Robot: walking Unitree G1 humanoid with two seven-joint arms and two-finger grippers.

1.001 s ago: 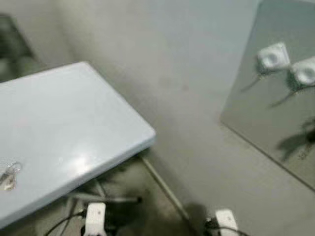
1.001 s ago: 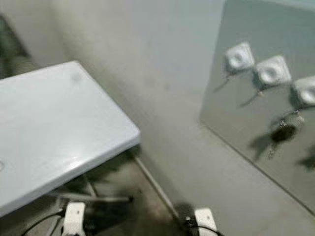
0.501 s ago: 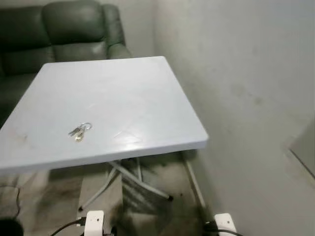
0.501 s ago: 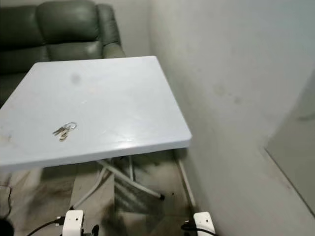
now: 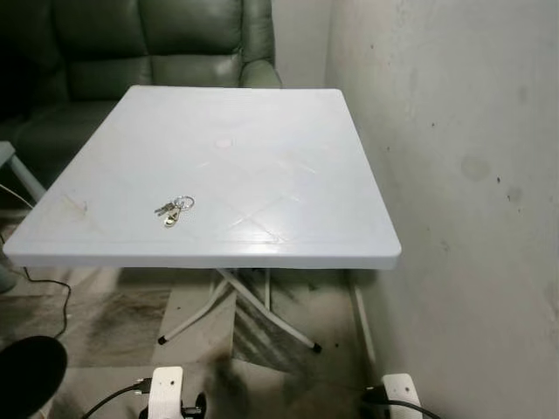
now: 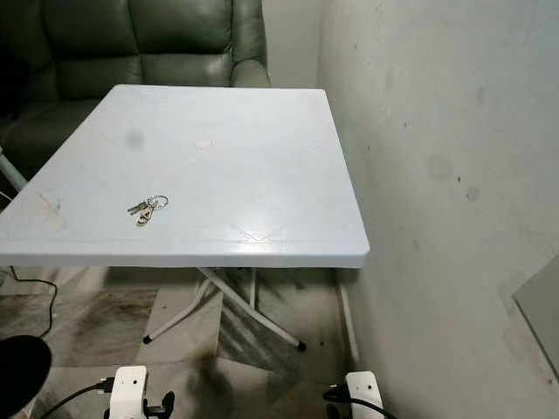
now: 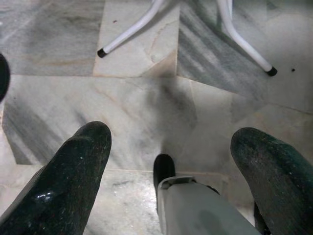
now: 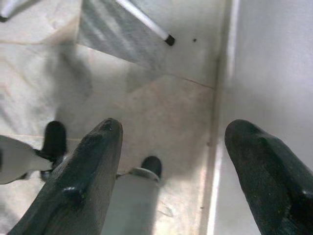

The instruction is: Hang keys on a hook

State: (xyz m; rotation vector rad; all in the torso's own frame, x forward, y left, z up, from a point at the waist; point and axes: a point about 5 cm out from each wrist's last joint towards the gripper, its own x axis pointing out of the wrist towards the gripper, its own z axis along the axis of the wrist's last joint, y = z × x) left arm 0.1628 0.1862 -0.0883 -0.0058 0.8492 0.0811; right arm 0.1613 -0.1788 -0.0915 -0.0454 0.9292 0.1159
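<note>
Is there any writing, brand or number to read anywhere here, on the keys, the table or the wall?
None can be read.
Keys: too small to show any stamp or label.
White table: bare, no print.
Wall: only stains and specks, no sign.

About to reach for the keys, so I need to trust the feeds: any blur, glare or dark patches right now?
Left eye view: sharp; the keys read clearly on the white table, with a soft sheen near its front edge. Right eye view: equally sharp. Left wrist view: the near fingers are soft, the marble floor crisp. Right wrist view: slightly hazy, with a shadow on the floor.
</note>
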